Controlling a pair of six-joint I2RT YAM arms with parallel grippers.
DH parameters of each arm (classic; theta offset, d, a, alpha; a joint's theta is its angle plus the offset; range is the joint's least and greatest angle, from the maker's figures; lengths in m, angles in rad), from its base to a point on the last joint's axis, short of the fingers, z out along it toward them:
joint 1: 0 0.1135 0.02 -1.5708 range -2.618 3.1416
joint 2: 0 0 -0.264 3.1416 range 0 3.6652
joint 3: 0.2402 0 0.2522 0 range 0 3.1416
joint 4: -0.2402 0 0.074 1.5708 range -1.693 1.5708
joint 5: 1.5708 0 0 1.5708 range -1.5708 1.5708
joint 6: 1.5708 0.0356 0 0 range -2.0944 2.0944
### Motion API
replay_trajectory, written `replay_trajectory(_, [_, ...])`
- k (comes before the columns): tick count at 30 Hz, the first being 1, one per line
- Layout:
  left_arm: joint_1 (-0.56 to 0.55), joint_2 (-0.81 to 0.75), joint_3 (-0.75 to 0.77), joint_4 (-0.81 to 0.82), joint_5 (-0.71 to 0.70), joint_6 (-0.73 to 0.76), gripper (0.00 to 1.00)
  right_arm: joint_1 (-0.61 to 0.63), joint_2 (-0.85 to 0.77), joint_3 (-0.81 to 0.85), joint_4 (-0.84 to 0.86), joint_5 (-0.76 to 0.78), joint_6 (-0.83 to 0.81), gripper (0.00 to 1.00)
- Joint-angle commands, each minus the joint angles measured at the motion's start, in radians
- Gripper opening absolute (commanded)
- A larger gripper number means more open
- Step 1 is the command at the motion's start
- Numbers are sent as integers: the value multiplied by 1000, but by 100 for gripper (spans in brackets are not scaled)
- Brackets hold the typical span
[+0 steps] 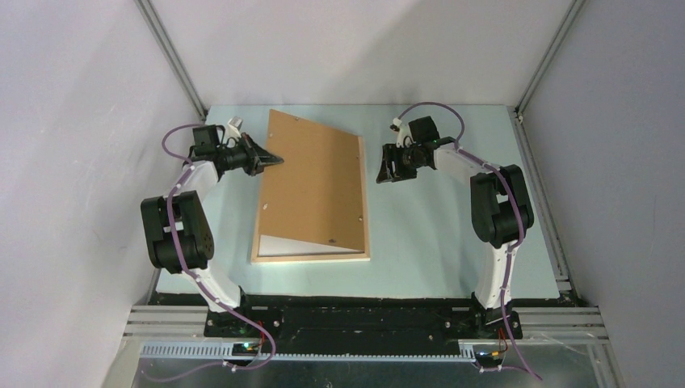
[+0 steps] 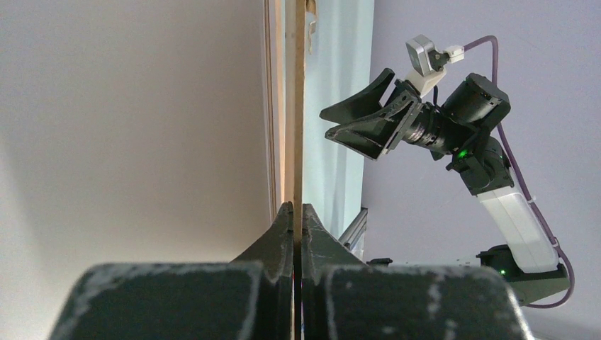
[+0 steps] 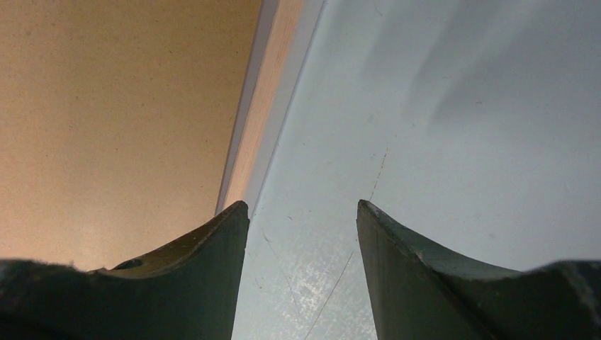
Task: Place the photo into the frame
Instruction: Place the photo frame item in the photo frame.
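On the table [image 1: 436,242], between the two arms, the frame [image 1: 311,258] lies flat with its pale wood rails showing. A brown backing board [image 1: 311,178] leans over it — left edge raised, right edge down by the frame's right rail. Under the board, along the near rail, a white wedge shows. It is probably the plain back of the photo [image 1: 307,245] already lying in the frame, though too little is visible to be sure.

The left gripper [image 1: 275,162] is pinched fully closed on the board's thin left edge and holds it up. The right gripper [image 1: 388,166] hangs just beside the frame's right rail with its jaws parted and nothing between them.

The photo looks like a light, limp sheet of paper that would bend under its own weight and crease at a hard pinch. Its printed face would likely mark easily, so the white border near a corner seems the safest place to grip it. The board and frame look stiff and light — an edge grip suits them, but the thin board could slip or pivot in a narrow pinch.
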Motion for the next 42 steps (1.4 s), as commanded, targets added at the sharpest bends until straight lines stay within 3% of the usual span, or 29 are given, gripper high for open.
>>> replay_trajectory(1, [11,-41,-4,16,52,10,0,-4,-53,-5,19,-18,5,62])
replay_trajectory(42, [-12,23,56,-20,47,38,0,-7,-35,-8,22,-20,8,62])
